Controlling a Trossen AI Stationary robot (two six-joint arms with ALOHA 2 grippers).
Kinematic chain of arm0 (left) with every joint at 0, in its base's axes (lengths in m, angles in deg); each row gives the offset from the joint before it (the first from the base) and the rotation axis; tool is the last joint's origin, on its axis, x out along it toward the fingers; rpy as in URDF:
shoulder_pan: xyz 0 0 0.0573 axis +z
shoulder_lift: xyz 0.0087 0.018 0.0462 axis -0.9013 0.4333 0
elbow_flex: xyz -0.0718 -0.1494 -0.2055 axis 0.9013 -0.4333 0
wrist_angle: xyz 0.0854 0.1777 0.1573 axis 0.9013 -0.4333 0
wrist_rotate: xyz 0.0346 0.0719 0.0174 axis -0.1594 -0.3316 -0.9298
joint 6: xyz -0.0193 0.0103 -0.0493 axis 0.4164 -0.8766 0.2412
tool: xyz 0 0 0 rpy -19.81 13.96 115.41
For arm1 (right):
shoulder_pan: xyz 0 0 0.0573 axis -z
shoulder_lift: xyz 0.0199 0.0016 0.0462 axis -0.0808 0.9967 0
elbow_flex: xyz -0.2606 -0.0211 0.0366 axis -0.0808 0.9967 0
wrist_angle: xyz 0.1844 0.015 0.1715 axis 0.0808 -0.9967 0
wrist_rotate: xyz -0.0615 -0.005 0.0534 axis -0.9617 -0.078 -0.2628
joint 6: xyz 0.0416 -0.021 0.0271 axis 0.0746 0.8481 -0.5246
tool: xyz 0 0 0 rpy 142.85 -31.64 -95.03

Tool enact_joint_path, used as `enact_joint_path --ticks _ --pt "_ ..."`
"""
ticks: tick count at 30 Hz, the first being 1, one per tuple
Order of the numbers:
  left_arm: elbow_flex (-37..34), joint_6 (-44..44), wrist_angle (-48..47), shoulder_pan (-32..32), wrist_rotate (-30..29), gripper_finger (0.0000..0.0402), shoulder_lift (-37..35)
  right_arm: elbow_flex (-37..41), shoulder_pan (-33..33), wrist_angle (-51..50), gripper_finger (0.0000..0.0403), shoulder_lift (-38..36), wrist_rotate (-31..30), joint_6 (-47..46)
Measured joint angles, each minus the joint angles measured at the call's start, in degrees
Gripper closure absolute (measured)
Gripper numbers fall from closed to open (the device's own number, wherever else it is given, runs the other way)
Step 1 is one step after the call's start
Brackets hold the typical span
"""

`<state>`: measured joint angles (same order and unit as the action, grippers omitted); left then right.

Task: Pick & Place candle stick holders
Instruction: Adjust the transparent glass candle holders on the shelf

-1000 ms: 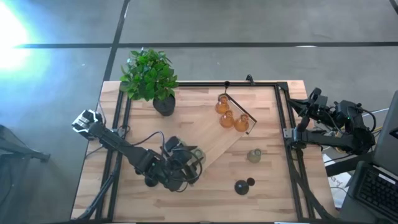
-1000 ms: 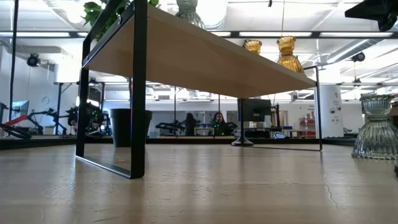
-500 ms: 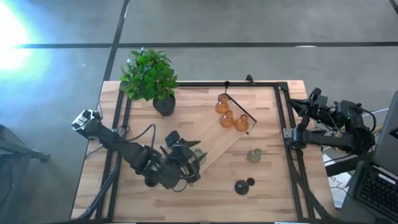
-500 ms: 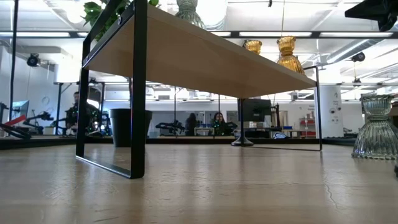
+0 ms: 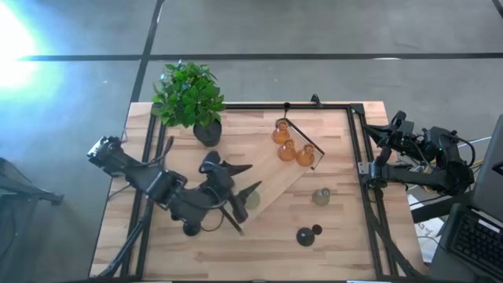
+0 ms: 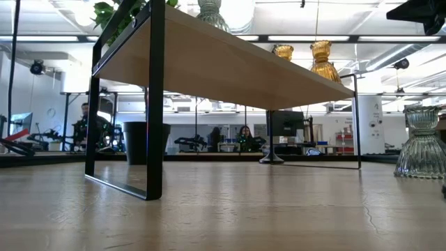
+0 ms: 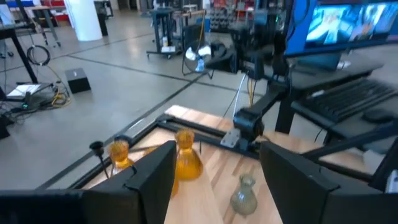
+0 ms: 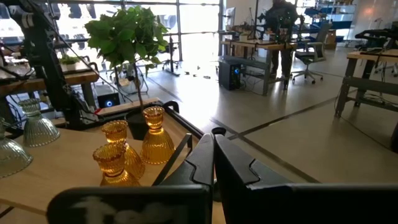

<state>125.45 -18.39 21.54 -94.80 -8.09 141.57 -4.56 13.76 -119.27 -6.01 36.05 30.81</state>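
Observation:
My left gripper (image 5: 248,178) hangs open above the near left end of the raised wooden shelf (image 5: 271,177), with nothing between its fingers (image 7: 152,180). A pale green-grey candle stick holder (image 6: 211,12) stands on that end of the shelf. Three amber holders (image 5: 287,149) stand at the shelf's far end. Another pale holder (image 5: 321,196) and a black holder (image 5: 306,235) stand on the table near the front right. My right gripper (image 8: 214,163) waits shut at the table's right edge.
A black pot with a green plant (image 5: 189,98) stands at the table's far left. The shelf rests on a black metal frame (image 6: 155,104) with open room beneath it. Bare table (image 5: 354,251) lies along the near edge. People show in the room beyond.
My left gripper has risen from the pale holder on the shelf's near end, tipping up toward level and rolling at the wrist. Its fingers have stayed open. The holder has stayed standing on the shelf.

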Motion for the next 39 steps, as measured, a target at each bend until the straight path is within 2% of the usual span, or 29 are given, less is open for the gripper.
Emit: enact_joint_path --ticks 3,6,12,16,18,22,27,34,39 --pt "0.8 -1.3 -1.2 0.1 0.2 0.0178 -0.8 0.0 0.0 0.0 0.0394 0.0 0.0 0.0" --pt "1.1 -3.7 -4.1 0.4 0.7 0.0206 -2.0 0.0 0.0 0.0 0.0394 0.0 0.0 0.0" --pt "1.1 -0.1 -11.5 1.2 5.4 0.0302 -5.3 0.0 0.0 0.0 0.0394 0.0 0.0 0.0" --pt "1.1 4.8 -18.3 2.1 6.4 0.0374 -7.1 0.0 0.0 0.0 0.0394 0.0 0.0 0.0" --pt "1.1 7.9 -21.3 3.3 7.8 0.0393 -8.0 0.0 0.0 0.0 0.0394 0.0 0.0 0.0" --pt "1.1 13.0 -28.0 7.2 15.5 0.0397 -8.5 0.0 0.0 0.0 0.0394 0.0 0.0 0.0" --pt "1.0 17.0 -33.0 13.9 29.6 0.0399 -8.7 0.0 0.0 0.0 0.0394 0.0 0.0 0.0" --pt "1.0 16.1 -34.9 20.3 37.3 0.04 -8.5 0.0 0.0 0.0 0.0394 0.0 0.0 0.0" --pt "1.0 15.4 -36.7 21.4 40.0 0.04 -6.4 0.0 0.0 0.0 0.0394 0.0 0.0 0.0"
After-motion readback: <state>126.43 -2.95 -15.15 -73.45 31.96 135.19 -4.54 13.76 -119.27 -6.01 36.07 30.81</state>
